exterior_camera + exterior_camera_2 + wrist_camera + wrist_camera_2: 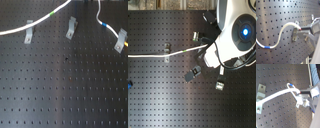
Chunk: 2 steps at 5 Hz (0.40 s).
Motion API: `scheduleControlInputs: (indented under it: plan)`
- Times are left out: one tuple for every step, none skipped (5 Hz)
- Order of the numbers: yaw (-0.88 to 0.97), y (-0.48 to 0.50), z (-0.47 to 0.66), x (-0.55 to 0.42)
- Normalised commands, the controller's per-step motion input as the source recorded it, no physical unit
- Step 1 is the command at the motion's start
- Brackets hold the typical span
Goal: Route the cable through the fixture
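Bare board [65,95] below; clips [72,26] and cable [30,26] crowd above.

The arm [239,31] reaches in from the second exterior view's upper right corner, its white wrist bulking over the board; the gripper [301,94] is raised, fingers [306,27] pinched together on the cable [286,27] end.

Cable [35,26] ends: cut off by the first exterior view's left and top edges.
Gripper [195,74] jaws: closed on the cable.
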Motion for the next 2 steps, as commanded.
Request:
scheduleControlInputs:
  plan:
    - [-0.01, 0.329, 0.62, -0.231]
    - [-0.1, 0.28, 0.5, -0.185]
